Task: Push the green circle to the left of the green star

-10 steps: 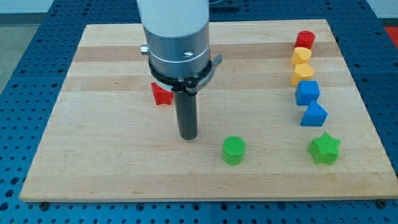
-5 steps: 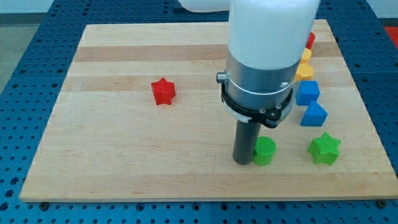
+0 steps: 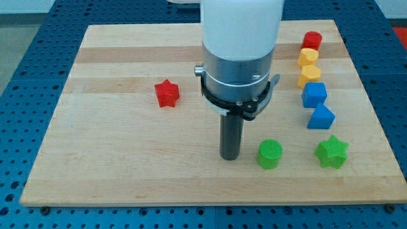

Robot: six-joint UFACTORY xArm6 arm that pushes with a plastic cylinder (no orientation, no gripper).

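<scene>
The green circle (image 3: 269, 154) is a short green cylinder near the view's bottom edge of the wooden board (image 3: 114, 165). The green star (image 3: 332, 152) lies to its right at about the same height, with a gap between them. My tip (image 3: 229, 157) is on the board just left of the green circle, a small gap apart from it. The arm's white and grey body rises above the tip and hides part of the board's middle.
A red star (image 3: 167, 93) lies left of the arm. Down the view's right side runs a column: a red cylinder (image 3: 312, 41), two yellow blocks (image 3: 309, 56) (image 3: 310, 74), a blue block (image 3: 314, 94) and another blue block (image 3: 320, 117).
The green circle was pushed right from mid-board to near the green star. My tip followed it right, then drew back left, leaving a small gap.
</scene>
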